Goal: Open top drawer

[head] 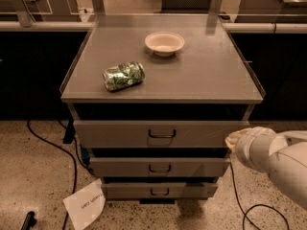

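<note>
The wide grey metal top drawer (115, 134) looks shut under the grey bench (201, 75) top; the pale claw (232, 141) hovers at its right end, grip state impossible to tell; the small dark bail handle (161, 133) is ungrasped; the whole pull remains.

**Dim, warm indoor light from above**

Soft overhead light brightens the cabinet top (206, 75), with mild glare along its far edge. Deep shadow fills the recess above the top drawer (115, 134). The gripper (233, 140), just beside that drawer's right end, shows pale and slightly blurred.
</note>
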